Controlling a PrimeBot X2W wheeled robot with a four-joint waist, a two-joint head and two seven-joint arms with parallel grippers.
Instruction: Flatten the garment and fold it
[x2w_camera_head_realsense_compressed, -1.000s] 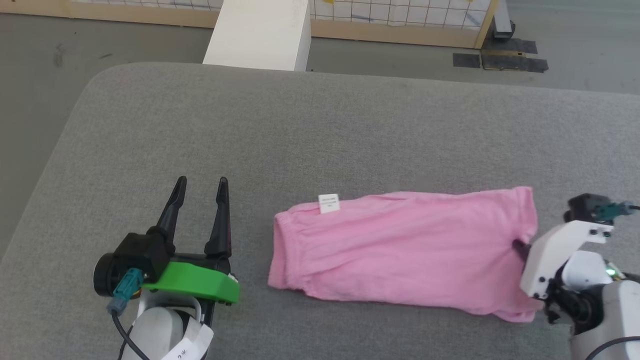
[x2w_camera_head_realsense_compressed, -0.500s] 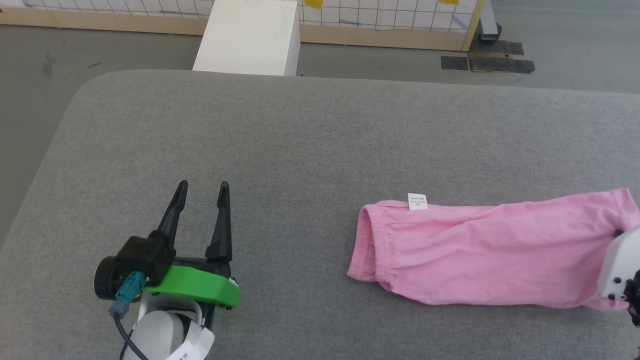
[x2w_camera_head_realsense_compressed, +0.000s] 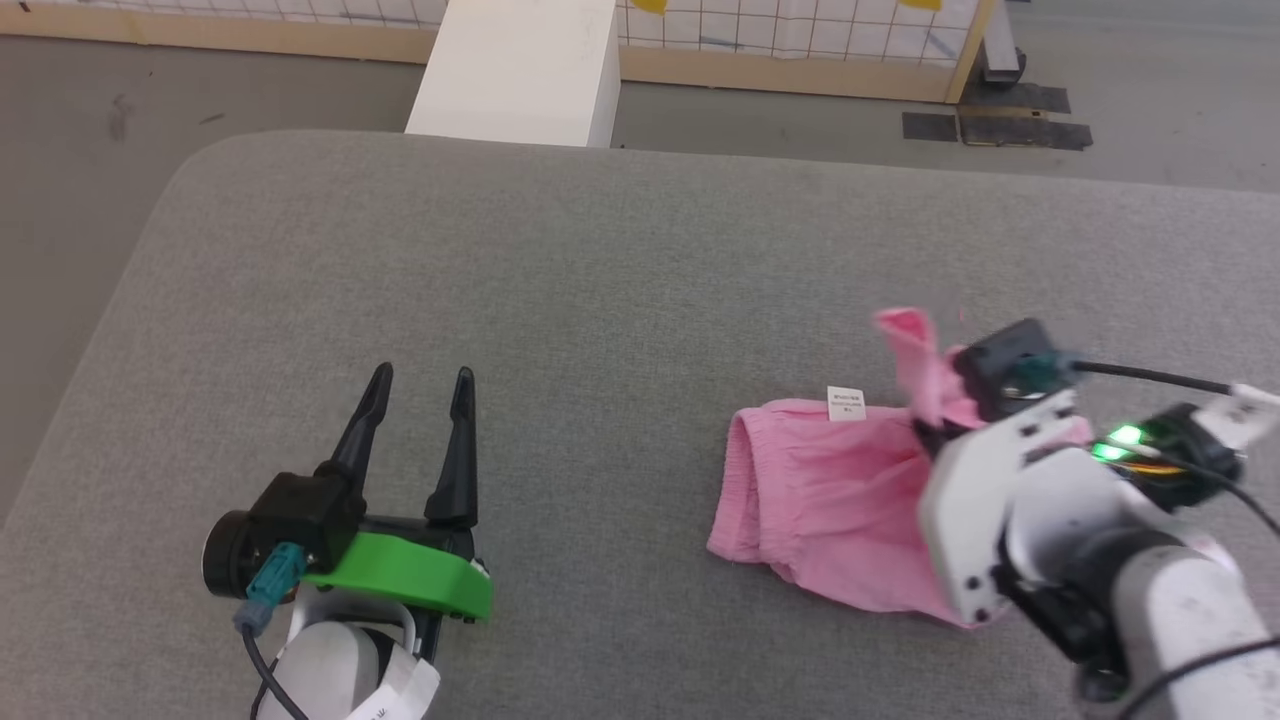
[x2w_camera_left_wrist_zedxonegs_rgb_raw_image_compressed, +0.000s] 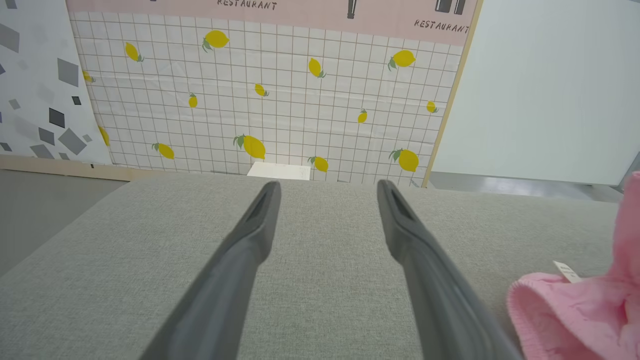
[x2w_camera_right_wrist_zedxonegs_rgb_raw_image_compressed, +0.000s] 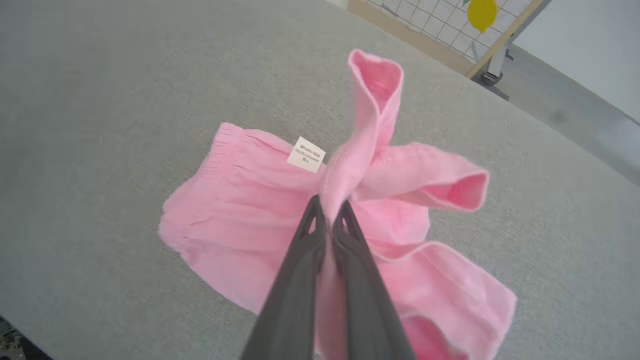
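The left gripper (x2w_camera_head_realsense_compressed: 421, 372) is wearing two long, tapering black fingers (x2w_camera_head_realsense_compressed: 352, 440) on a boxy black housing (x2w_camera_head_realsense_compressed: 290, 505), with a bright green plate (x2w_camera_head_realsense_compressed: 405, 575) curving beneath. A teal connector (x2w_camera_head_realsense_compressed: 265, 590) is feeding a black cable (x2w_camera_head_realsense_compressed: 262, 680) past the pale, rounded forearm (x2w_camera_head_realsense_compressed: 320, 665) — a white printed tag (x2w_camera_head_realsense_compressed: 395, 695) is hanging there. The right gripper (x2w_camera_right_wrist_zedxonegs_rgb_raw_image_compressed: 328, 202) is showing dark grey fingers (x2w_camera_right_wrist_zedxonegs_rgb_raw_image_compressed: 295, 290) and a white bracket (x2w_camera_head_realsense_compressed: 960, 500) dotted with dark screws (x2w_camera_head_realsense_compressed: 973, 587) — green lights (x2w_camera_head_realsense_compressed: 1125, 437) are glowing beside its black cables (x2w_camera_head_realsense_compressed: 1150, 375).
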